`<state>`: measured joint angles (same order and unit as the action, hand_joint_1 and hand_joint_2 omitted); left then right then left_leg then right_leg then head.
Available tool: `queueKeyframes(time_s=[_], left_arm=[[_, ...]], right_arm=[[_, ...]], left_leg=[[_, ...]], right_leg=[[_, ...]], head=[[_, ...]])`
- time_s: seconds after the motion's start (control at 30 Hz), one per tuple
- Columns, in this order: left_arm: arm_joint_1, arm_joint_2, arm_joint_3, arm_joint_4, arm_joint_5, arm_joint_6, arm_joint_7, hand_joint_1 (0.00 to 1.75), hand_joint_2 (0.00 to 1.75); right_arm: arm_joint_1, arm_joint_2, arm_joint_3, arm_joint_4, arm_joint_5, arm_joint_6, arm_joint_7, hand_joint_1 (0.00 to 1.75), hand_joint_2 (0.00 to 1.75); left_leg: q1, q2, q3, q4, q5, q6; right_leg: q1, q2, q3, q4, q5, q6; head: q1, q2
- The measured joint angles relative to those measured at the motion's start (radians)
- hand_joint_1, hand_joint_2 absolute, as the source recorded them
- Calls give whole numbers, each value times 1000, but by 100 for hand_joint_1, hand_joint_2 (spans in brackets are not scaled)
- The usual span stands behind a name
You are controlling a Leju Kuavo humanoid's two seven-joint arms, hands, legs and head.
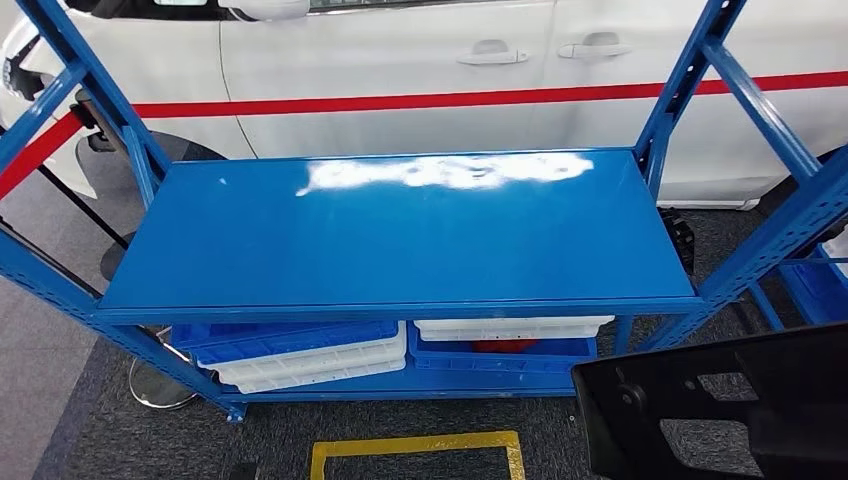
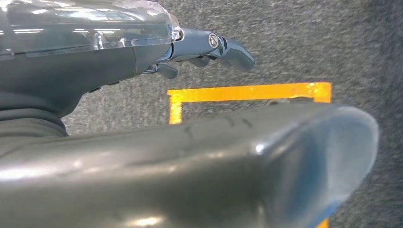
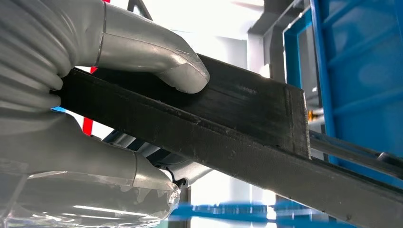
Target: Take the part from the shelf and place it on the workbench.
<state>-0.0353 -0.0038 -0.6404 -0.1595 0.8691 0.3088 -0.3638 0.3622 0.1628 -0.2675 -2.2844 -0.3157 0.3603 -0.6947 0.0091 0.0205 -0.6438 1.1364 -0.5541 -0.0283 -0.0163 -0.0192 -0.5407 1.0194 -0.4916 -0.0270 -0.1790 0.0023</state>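
Two robot hands: one carries the load, the other carries nothing.
Right robot hand (image 3: 85, 118): clamped on a flat black plastic part (image 3: 228, 128), thick grey thumb pressed on one face, palm and fingers under the other.
Left robot hand (image 2: 157, 52): nothing in it, dark fingers (image 2: 233, 52) loosely extended over grey carpet (image 2: 294, 42) and a yellow taped floor outline (image 2: 247, 91).
Part: in the head view the black plastic part (image 1: 720, 410), with cut-out openings, sits low at the right, in front of and below the shelf's top board, not resting on it.
Blue metal shelf (image 1: 400, 235): glossy top board bare.
Lower level: white plastic trays (image 1: 310, 362) and blue trays (image 1: 500, 352) stacked, something red (image 1: 503, 345) inside one.
Behind: white car (image 1: 420, 60) with a red stripe.
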Motion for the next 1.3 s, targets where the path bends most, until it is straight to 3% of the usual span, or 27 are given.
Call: queueKeyframes(time_s=[0.13,0.23,0.27,0.37,0.4,0.43,0.47,0.5,0.57,0.6,0.63,0.67,0.73,0.77,0.83,0.9,0.93,1.0,1.07,1.1,1.13,1.17,1.2,1.3], left_arm=[[0,0,0,0,0,1,0,0,0],[0,0,7,0,6,9,5,0,0],[-1,1,10,0,9,14,10,0,0],[-2,3,15,2,12,15,-21,0,0],[-1,-1,15,3,11,14,-51,0,0],[0,-8,15,4,11,13,-80,0,0],[2,-15,15,6,11,14,-106,0,0],[6,-23,15,10,13,13,-128,0,0],[11,-37,15,23,16,7,-158,0,0],[11,-43,15,30,17,4,-167,0,0],[8,-48,15,35,17,1,-172,0,0],[4,-51,15,39,17,0,-175,0,0],[-4,-55,15,45,20,-3,-178,0,0],[-6,-56,14,48,24,-4,-180,0,0],[-11,-59,13,51,31,-5,-185,0,0],[-15,-64,11,53,34,-5,-187,0,0],[-17,-66,11,54,35,-5,-187,0,0],[-15,-70,9,54,45,-5,-188,0,0],[-13,-74,7,56,58,-4,-188,0,0],[-12,-77,5,58,64,-4,-186,0,0],[-12,-79,4,61,72,-4,-183,0,0],[-13,-83,1,64,80,-3,-179,0,0],[-15,-86,-3,68,87,-4,-175,0,0],[-24,-96,-20,88,111,-10,-166,0,0]], right_arm=[[1,1,-1,0,-1,1,0,175,175],[12,17,-33,2,-12,18,0,175,175],[24,33,-68,4,-23,32,-1,175,175],[61,89,-181,13,-44,85,0,175,175],[66,103,-206,13,-39,99,0,175,175],[71,114,-226,13,-32,110,0,175,175],[74,124,-246,13,-23,118,-1,175,175],[76,132,-263,12,-12,124,-1,175,175],[75,142,-287,11,10,131,-1,175,175],[73,145,-296,11,19,134,-1,175,175],[71,147,-303,11,26,137,-1,175,175],[68,150,-310,12,30,139,0,175,175],[59,153,-320,12,46,143,0,175,175],[51,154,-325,13,61,141,0,175,175],[28,154,-336,17,99,131,2,175,175],[7,149,-351,24,130,107,6,175,175],[-3,143,-358,28,151,84,9,175,175],[-32,117,-366,41,218,3,18,175,175],[-75,69,-361,63,299,-118,43,175,175],[-103,38,-355,79,343,-183,65,175,175],[-137,3,-345,97,398,-249,92,175,175],[-178,-33,-333,117,462,-309,123,175,175],[-222,-69,-318,138,535,-364,157,175,175],[-354,-186,-259,203,760,-487,254,175,175]], left_leg=[[0,-1,-2,8,-7,0],[0,-6,-16,111,-64,2],[-5,-24,30,91,-55,16],[-26,-84,223,-148,7,61],[-26,-81,234,-183,8,65],[-25,-68,231,-192,22,68],[-22,-53,225,-201,36,73],[-19,-38,216,-207,49,75],[-20,-5,192,-204,67,76],[-19,11,178,-200,75,73],[-18,27,162,-194,81,71],[-17,41,146,-185,86,67],[-13,66,115,-160,90,56],[-12,76,100,-144,90,49],[-13,95,85,-121,92,33],[-10,113,81,-115,99,19],[-6,106,77,-110,96,11],[1,57,56,-61,49,1],[3,3,13,59,-33,0],[3,-6,-7,118,-60,1],[3,-10,-15,153,-69,4],[2,-11,-6,152,-58,9],[0,-16,19,113,-31,15],[-6,-74,123,-77,42,43]], right_leg=[[0,1,-2,0,1,0],[5,17,-27,1,21,-2],[9,36,-52,3,41,-2],[9,102,-111,-3,114,18],[8,112,-115,-7,127,26],[8,106,-118,-7,123,30],[9,91,-126,8,99,34],[9,71,-137,42,56,36],[1,38,-164,159,-46,47],[-5,32,-172,219,-68,55],[-12,28,-171,261,-62,63],[-19,24,-157,275,-37,72],[-34,-3,-76,202,10,88],[-35,-25,-22,132,3,93],[-29,-55,47,26,-35,81],[-20,-46,46,3,-42,51],[-18,-39,38,1,-35,40],[-17,-20,22,-2,-17,20],[-13,5,1,-1,-1,10],[-10,19,-10,0,7,7],[-6,35,-21,1,15,6],[-4,52,-30,3,23,7],[-2,69,-38,4,30,9],[-4,109,-56,6,48,21]], head=[[0,0],[0,0],[0,0],[0,0],[0,0],[0,0],[0,0],[1,0],[1,0],[1,0],[1,0],[1,0],[1,0],[1,0],[0,0],[-1,0],[-1,0],[-1,0],[-1,0],[-1,0],[-1,0],[-1,0],[-1,0],[-1,0]])
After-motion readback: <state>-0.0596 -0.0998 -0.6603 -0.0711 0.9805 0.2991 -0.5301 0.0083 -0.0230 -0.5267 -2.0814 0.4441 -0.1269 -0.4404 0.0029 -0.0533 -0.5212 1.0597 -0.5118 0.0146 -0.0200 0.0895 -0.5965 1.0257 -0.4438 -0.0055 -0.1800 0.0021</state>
